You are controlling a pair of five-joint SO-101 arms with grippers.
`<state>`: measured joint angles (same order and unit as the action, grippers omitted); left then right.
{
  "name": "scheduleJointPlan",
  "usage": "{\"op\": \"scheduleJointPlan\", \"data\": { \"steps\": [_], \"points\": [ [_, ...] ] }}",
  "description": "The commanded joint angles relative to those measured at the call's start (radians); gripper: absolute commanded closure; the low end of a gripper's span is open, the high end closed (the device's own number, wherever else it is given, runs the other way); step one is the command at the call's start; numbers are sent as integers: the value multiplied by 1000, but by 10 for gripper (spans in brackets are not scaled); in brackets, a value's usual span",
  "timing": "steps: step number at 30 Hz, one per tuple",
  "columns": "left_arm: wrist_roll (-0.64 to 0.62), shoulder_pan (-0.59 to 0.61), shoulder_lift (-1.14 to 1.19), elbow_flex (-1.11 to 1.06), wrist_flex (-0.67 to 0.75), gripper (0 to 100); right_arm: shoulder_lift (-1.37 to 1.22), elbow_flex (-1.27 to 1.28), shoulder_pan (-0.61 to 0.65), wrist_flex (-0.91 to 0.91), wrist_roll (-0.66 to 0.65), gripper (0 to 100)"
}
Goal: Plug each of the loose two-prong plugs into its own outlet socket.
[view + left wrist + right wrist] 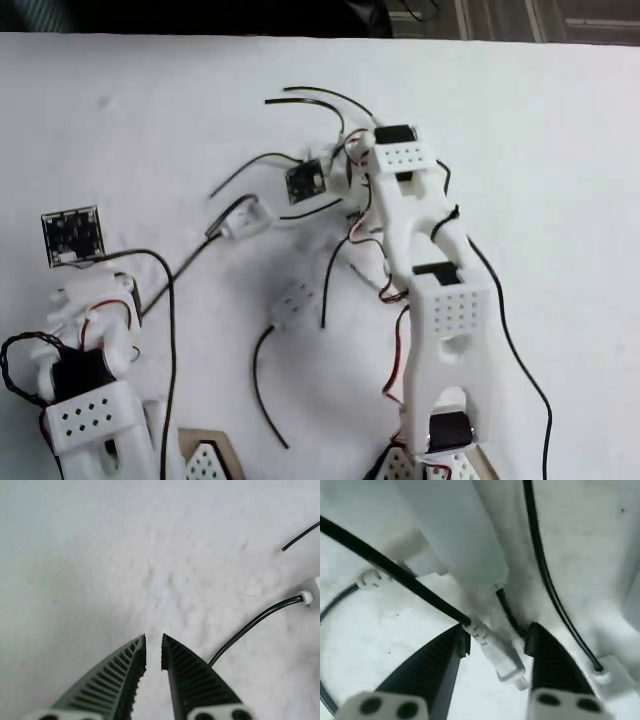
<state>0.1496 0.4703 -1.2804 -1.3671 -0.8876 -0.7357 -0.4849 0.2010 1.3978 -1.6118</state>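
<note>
The plug (501, 656) lay on the white table (380, 645) between the spread fingers of my right gripper (498, 630), not yet pinched. It was a small white block with a ribbed collar and a thin black cord (395, 570). I judged it light and slick, the cord springy, so best pinched across the body's flat sides. My left gripper (154, 639) sat all but closed, empty.
</note>
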Motion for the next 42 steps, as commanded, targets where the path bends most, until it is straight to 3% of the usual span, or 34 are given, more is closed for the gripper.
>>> {"op": "scheduleJointPlan", "data": {
  "steps": [1, 6, 16, 30, 42],
  "points": [
    [11, 4, -10, 3, 17, 924, 5, -80, -27, 104, 0, 983],
    [11, 4, -10, 3, 17, 924, 7, -242, -53, 326, 169, 979],
    [11, 4, -10, 3, 17, 924, 93, -218, -160, 321, 379, 980],
    [11, 4, -10, 3, 17, 924, 348, 222, -404, 314, 454, 981],
    [11, 4, -10, 3, 17, 924, 242, 356, -344, 294, 453, 977]
  ]
}}
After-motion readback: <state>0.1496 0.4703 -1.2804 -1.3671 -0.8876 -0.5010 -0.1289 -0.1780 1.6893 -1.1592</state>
